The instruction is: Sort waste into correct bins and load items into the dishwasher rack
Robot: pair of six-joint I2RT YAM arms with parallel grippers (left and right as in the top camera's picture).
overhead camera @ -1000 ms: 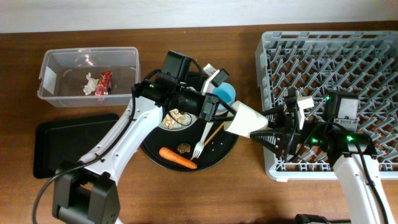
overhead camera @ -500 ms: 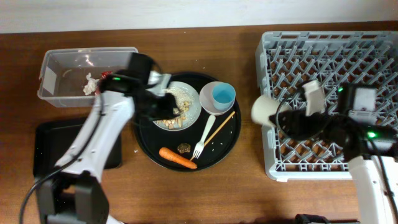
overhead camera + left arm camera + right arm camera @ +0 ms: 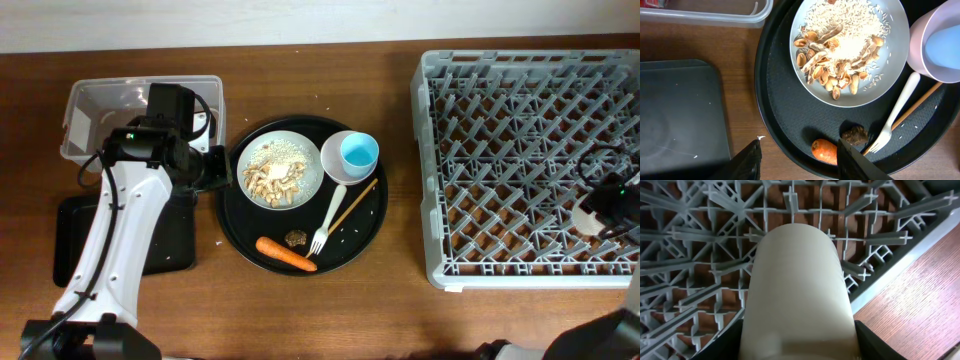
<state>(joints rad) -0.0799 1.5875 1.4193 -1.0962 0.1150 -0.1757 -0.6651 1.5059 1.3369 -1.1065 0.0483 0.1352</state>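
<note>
At the far right edge of the overhead view we find the right gripper (image 3: 603, 203) over the lower right part of the dishwasher rack (image 3: 520, 90). From its wrist camera we see the white cup (image 3: 797, 280) filling the middle of the frame and stretching away from the lens. The dark fingers (image 3: 725, 347) press against its two sides at the bottom, so this gripper is clamped on the cup. Grey pegs and lattice lie under the cup. The rack's outer wall runs diagonally just to the cup's right, with bare table (image 3: 925, 300) beyond it. We cannot tell whether the cup touches the rack floor.

Over on the left side of the overhead view, the left gripper (image 3: 802, 160) hangs by the left rim of the round black tray (image 3: 790, 125). Its two fingers stand wide apart with nothing between them. In its wrist view the carrot (image 3: 824, 150) lies just above that gap, and the brown lump (image 3: 855, 134) sits beside the carrot. Higher up is the white plate (image 3: 875, 87), heaped with beige food scraps (image 3: 840, 55). At upper right a pink cup (image 3: 920, 55) touches the plate's edge, and the fork (image 3: 897, 112) and wooden stick (image 3: 920, 102) slant below it. The black rectangular tray (image 3: 680, 110) fills the left of that frame, and the clear tub (image 3: 705, 17) edges the top.
</note>
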